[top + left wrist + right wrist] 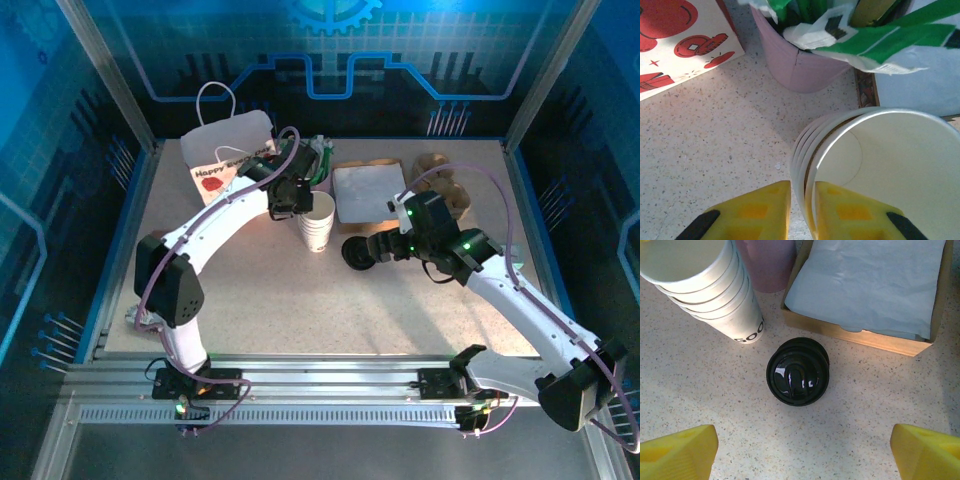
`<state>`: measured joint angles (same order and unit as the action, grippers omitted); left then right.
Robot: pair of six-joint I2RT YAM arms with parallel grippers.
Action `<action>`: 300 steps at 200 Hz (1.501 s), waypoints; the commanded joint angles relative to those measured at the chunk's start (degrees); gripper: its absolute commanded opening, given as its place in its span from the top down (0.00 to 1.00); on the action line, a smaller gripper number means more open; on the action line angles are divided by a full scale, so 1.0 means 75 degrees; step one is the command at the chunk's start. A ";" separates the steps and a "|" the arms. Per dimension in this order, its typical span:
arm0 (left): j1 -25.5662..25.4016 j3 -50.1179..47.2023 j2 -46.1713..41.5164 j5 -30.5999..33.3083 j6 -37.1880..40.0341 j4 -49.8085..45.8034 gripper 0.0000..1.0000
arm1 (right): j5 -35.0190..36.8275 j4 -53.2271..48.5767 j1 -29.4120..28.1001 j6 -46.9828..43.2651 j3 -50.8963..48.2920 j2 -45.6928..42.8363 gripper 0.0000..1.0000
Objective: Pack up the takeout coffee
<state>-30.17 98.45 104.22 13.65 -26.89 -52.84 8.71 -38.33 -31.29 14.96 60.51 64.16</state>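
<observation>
1. table (300, 310): pale speckled top, blue panels round it.
2. stack of white cups (715, 295): nested, upright, mid-table, just beside the box; black print "GOO" on lowest cup's side.
3. top cup (890, 165): white paper, no lid on, inside bare. Seated in the stack, uppermost.
4. left gripper (801, 185): at stack's rim. One yellow finger outside the stack, other inside top cup, several rims betw. them. Jaws narrow. Both fingers look to touch the rims, but whether clamped cannot tell.
5. black lid (798, 371): round, glossy, on table in front of box, near the stack but apart. May sit on a 2nd lid, not sure.
6. right gripper (800, 452): above the lid, jaws wide, nothing betw. them, not touching it.
7. pink cup (795, 70): just behind stack, holds green-white sticks.
8. box (850, 332): shallow cardboard, pale paper sheets inside, next to pink cup.
9. gift bag (225, 150): back L of table, white w/ red print, cord handle.
</observation>
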 commanded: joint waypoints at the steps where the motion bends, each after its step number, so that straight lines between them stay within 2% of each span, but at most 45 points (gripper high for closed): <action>1: -0.0013 0.0267 0.0108 0.0131 0.0108 -0.0313 0.81 | -0.0120 0.0141 0.0059 -0.0093 -0.0116 -0.0164 0.10; 28: -0.0016 0.0267 0.0140 0.0159 0.0138 -0.0325 0.82 | -0.0163 0.0165 0.0060 -0.0096 -0.0140 -0.0160 0.10; 68: -0.0013 0.0458 0.0156 0.0159 0.0138 -0.0365 1.00 | -0.0219 0.0177 0.0058 -0.0097 -0.0143 -0.0106 0.10; 115: -0.0016 0.0908 -0.0039 0.0195 0.0133 -0.0536 1.00 | -0.0305 0.0212 0.0059 -0.0107 -0.0156 -0.0045 0.10; 198: 0.0012 0.0713 -0.0416 0.0020 -0.0180 -0.0332 1.00 | -0.0479 0.0222 0.0051 -0.0085 -0.0167 0.0064 0.11; 214: 0.0214 0.0472 -0.0552 -0.0707 -0.0484 -0.0148 1.00 | -0.0525 0.0213 0.0048 -0.0091 -0.0170 0.0088 0.11; 227: 0.0226 0.0553 -0.0495 -0.0550 -0.0418 -0.0249 1.00 | -0.0579 0.0215 0.0048 -0.0084 -0.0164 0.0135 0.11; 254: 0.0245 0.0515 -0.0696 -0.0907 -0.0573 -0.0061 1.00 | -0.0655 0.0244 0.0052 -0.0073 -0.0147 0.0199 0.11; 266: 0.0291 0.0581 -0.0654 -0.0625 -0.0544 -0.0159 1.00 | -0.0684 0.0319 0.0040 -0.0039 -0.0165 0.0231 0.11; 278: 0.0421 0.0530 -0.0663 -0.0976 -0.0658 -0.0162 1.00 | -0.0793 0.0352 0.0055 -0.0014 -0.0146 0.0259 0.11; 300: 0.0419 0.0236 -0.0931 -0.0959 -0.0741 0.0048 1.00 | -0.0948 0.0470 0.0049 0.0053 -0.0141 0.0269 0.11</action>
<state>-27.66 101.86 100.86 8.43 -30.59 -54.30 3.86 -36.99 -31.29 15.00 59.94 66.02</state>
